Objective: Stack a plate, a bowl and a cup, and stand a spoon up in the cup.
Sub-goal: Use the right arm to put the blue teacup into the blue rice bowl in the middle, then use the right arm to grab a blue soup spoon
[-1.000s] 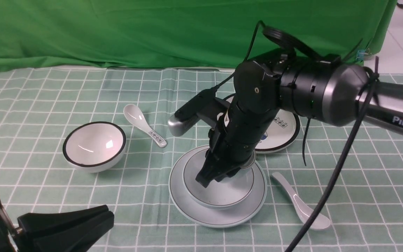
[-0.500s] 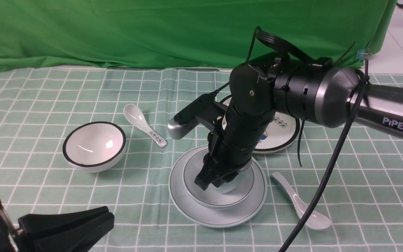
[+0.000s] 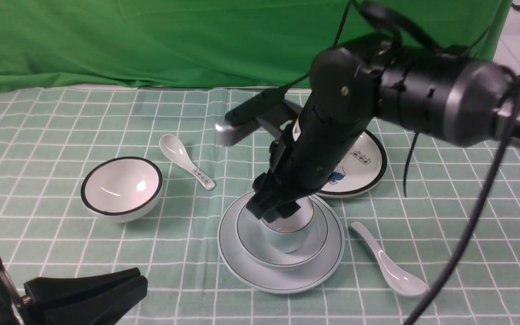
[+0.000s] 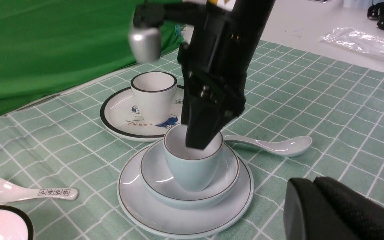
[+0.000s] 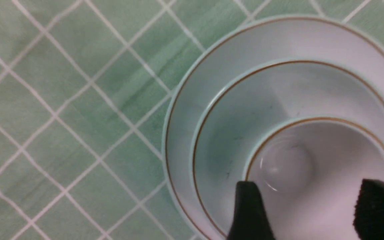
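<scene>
Three pieces are nested: the plate [image 3: 242,259] lies on the checked cloth [image 3: 61,243], the bowl [image 3: 250,232] sits in it, and the cup [image 3: 287,237] stands upright in the bowl. The right gripper [image 3: 272,211] hangs at the cup's mouth with its fingers spread apart and nothing between them. The left gripper [image 3: 106,289] is held well above the table at the near edge, and it is closed on nothing.

What remains is the spoon [image 3: 388,266], which lies scoop-up on the cloth just beside the plate, its handle end toward the rim. It looks light, rigid and glazed, so probably slick between hard pads and likely to chip if dropped on the crockery. The best hold seems to be across the narrow handle, about midway (the rounded scoop offers little to pinch). Lowered gently, it should lean on the cup's rim. The cup is small and may tip under a knock.

The cloth is soft and flat, with faint creases. A patterned spoon [image 3: 188,164], a black-rimmed bowl [image 3: 122,187], a black-rimmed plate [image 3: 364,169] and the black-rimmed cup [image 4: 153,95] on it stand apart from the stack. A green backdrop [image 3: 151,40] closes the far side.
</scene>
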Robot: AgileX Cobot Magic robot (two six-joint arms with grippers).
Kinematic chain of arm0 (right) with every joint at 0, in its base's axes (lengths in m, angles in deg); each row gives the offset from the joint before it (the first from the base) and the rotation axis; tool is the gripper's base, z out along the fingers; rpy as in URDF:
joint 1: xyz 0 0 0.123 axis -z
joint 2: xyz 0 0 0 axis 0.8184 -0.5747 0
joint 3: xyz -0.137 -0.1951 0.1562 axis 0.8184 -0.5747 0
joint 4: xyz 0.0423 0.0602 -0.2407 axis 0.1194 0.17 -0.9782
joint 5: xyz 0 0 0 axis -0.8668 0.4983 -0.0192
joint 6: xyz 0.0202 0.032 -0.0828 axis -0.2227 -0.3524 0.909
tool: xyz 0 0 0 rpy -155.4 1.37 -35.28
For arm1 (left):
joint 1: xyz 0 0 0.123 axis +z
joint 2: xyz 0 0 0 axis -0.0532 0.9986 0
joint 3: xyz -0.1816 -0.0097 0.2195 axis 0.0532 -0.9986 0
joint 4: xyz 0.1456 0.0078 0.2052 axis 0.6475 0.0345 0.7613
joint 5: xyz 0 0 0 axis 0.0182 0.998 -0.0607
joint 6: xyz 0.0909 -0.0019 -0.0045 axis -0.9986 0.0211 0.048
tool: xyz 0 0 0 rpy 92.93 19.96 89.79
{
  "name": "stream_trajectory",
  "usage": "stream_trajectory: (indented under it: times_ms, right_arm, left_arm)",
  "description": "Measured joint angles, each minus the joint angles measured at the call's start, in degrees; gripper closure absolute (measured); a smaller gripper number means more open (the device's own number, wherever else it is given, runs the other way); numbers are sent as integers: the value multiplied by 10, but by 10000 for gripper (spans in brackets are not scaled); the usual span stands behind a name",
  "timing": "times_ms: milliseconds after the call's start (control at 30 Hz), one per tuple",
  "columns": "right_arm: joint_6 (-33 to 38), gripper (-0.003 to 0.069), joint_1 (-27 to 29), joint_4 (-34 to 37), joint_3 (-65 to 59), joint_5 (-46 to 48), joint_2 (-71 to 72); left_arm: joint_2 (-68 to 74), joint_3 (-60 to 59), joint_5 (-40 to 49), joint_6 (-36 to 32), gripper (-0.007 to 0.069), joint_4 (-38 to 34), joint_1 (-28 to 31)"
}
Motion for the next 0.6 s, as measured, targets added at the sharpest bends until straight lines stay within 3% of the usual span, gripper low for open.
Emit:
stream_trajectory:
  times_ms: [200,300,400,600]
  right_arm:
    - [-19,211,7,-87,-14,81,79]
    - [-40,241,52,-116,-84,83,114]
    - [-46,242,104,-97,-180,31,119]
    - [13,242,167,-4,-282,-107,77]
  left_arm:
    - [0,0,2,1,612,0,0]
    - [0,0,3,0,612,0,0]
    - [0,0,3,0,612,0,0]
    - [0,0,3,0,612,2,0]
